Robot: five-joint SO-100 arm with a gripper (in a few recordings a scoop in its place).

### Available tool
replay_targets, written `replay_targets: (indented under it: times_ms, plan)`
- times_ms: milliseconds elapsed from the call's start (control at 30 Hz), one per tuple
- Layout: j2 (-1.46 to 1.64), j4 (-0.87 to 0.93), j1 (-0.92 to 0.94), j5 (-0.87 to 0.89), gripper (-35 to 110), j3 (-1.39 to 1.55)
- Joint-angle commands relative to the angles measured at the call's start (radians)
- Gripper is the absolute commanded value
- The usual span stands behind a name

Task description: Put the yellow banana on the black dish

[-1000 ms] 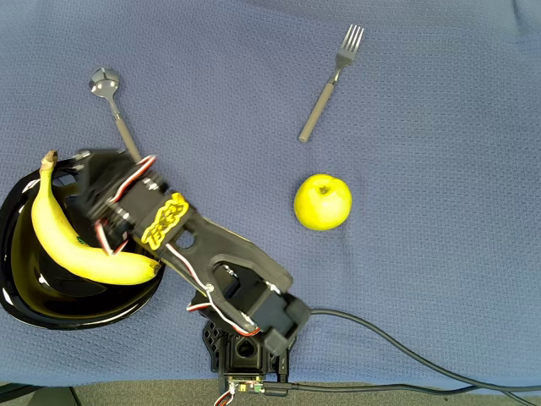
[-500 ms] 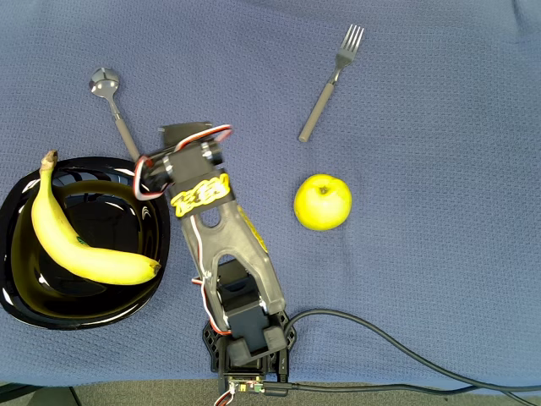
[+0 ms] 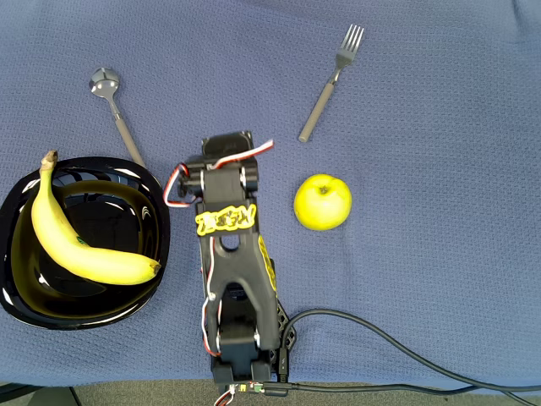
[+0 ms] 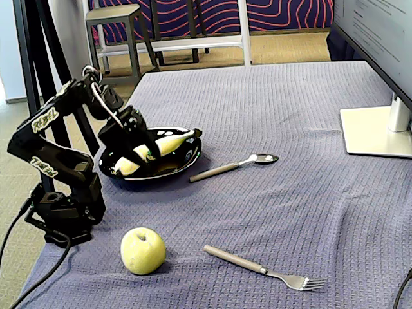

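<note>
In the overhead view, the yellow banana (image 3: 74, 241) lies inside the black dish (image 3: 127, 298) at the left, with the arm's fingers (image 3: 226, 144) right of the dish, their state impossible to tell. In the fixed view, the banana (image 4: 156, 149) rests on the dish (image 4: 183, 163), the fingers (image 4: 143, 145) in front, holding nothing.

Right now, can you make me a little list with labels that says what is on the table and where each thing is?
banana: long curved yellow banana lying inside the dish
dish: glossy black rounded-square dish, at the left edge in the overhead view
gripper: black robot gripper in front of the dish in the fixed view; open or shut cannot be told
apple: round yellow-green apple, right of the arm in the overhead view
spoon: metal spoon, above the dish in the overhead view
fork: metal fork, above the apple
table cover: blue woven cloth
</note>
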Motion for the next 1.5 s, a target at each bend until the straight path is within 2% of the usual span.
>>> replay_targets:
  times_ms: [0, 200, 733, 933, 1467]
  plan:
    - [0.092, -0.029, 0.054, -0.025, 0, 0.081]
    - [0.238, -0.077, 0.054, -0.031, 0, 0.236]
    - [0.36, -0.255, 0.166, -0.132, 0, 0.471]
    - [0.385, -0.304, 0.156, -0.132, 0, 0.505]
    - [0.477, -0.322, 0.126, -0.147, 0, 0.621]
